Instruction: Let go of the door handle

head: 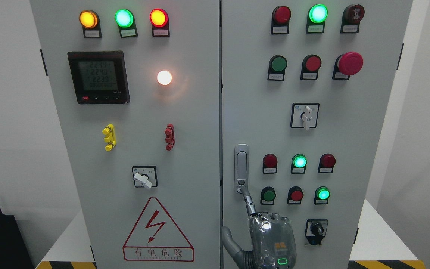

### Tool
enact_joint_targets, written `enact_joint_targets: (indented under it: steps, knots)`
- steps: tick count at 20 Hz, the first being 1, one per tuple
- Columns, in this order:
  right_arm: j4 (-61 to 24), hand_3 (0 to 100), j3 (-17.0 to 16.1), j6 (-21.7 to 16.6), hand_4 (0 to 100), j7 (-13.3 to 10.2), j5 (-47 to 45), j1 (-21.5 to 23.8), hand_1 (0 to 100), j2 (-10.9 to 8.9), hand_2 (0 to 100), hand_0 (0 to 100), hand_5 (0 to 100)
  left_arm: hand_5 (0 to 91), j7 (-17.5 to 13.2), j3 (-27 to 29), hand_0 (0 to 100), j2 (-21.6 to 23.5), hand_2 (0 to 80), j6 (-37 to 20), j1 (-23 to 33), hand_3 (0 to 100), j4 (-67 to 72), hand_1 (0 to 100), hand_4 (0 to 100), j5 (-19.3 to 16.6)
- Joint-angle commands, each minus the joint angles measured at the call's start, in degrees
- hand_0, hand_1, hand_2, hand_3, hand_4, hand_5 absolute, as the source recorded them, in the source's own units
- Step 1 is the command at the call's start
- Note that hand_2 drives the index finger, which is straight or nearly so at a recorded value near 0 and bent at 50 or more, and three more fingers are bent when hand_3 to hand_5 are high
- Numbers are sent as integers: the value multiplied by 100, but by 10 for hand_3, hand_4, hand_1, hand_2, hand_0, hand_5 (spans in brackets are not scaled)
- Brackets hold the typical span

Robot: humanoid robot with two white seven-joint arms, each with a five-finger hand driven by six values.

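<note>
Inspection of the cabinet (200,112), seen from the head view.

Item: the handle (241,164) is a slim metal lever mounted upright at the left edge of the right door (371,149), just beside the seam between the two doors. It lies flat in its housing. The door appears shut and flush with the left door (88,168).

Hand: the right hand (271,239) sits low on the right door, directly below the handle, back towards the camera. One finger (249,203) is stretched upward and its tip meets the handle's lower end. The thumb (230,241) is spread out to the left, well apart from the lever. Nothing is wrapped round the handle, so the hand is loose and holding nothing. The other fingers are hidden behind the palm. The left hand does not show.

Progress, as a judgement: the handle still lies flat in its housing, so the main part of the release is not yet done. Outstanding is the freeing of the lever, though the fingertip is at, and seemingly touching, the handle's bottom end. The hand has yet to draw clear of the door.

Risk noted: a careless withdrawal could hook the lever's lower end and lift it out of its housing.
</note>
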Motion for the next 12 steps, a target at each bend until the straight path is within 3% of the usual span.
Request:
enact_joint_targets:
  steps: [1, 12]
  knots:
    - [53, 1000, -61, 4, 1000, 3, 7, -13, 286, -3, 0, 350, 991, 0, -3, 62, 120, 0, 0, 4, 0, 0, 97, 389, 0, 0]
    - [53, 1000, -43, -5, 1000, 117, 7, -22, 284, 6, 0, 353, 990, 0, -3, 62, 120, 0, 0, 4, 0, 0, 97, 389, 0, 0]
